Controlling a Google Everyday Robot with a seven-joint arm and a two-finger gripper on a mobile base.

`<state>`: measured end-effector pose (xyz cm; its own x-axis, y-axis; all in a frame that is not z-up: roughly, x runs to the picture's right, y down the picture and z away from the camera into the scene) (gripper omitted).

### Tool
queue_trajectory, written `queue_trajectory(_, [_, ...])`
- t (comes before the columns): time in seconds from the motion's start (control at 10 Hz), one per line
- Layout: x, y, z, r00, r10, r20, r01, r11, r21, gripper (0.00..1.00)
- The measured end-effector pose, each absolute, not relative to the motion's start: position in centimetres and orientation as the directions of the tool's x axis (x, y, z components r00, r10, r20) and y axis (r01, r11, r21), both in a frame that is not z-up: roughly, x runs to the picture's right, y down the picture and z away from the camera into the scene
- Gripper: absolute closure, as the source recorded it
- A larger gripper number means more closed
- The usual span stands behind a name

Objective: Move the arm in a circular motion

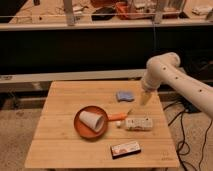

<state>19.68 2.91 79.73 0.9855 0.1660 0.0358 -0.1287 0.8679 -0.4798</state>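
The arm [172, 80] is large and white, made of thick rounded segments with small dark dots. It comes in from the right edge, bends at a bulbous joint [162, 64] and points down to a tapering beige tip. The gripper [143, 99] at that tip hangs over the right side of the wooden table [60, 145], just right of a blue sponge [124, 95] and above a white bottle [139, 123] lying on its side. It holds nothing that I can see.
An orange pan [85, 131] holds a tipped white cup [92, 120], with its handle pointing right towards the bottle. A small flat box [125, 148] lies near the front edge. A dark shelf unit stands behind the table, and cables lie on the floor at right.
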Motion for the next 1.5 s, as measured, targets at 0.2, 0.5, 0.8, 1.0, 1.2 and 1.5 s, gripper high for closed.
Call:
queue_trajectory(0.2, [16.7,2.3,80.0,0.988,0.15,0.048,-0.108,0.869,-0.483,0.2])
queue_trajectory(0.5, [14.3,2.5,80.1,0.991,0.126,0.052,-0.086,0.871,-0.483,0.2])
queue_trajectory(0.8, [11.4,4.8,78.1,0.991,0.115,0.068,-0.068,0.87,-0.489,0.2])
queue_trajectory(1.0, [11.1,6.0,77.1,0.992,0.101,0.078,-0.051,0.875,-0.481,0.2])
queue_trajectory(1.2, [11.2,7.3,75.7,0.988,0.111,0.103,-0.049,0.877,-0.478,0.2])
queue_trajectory(1.5, [13.5,8.1,74.9,0.987,0.126,0.098,-0.064,0.876,-0.477,0.2])
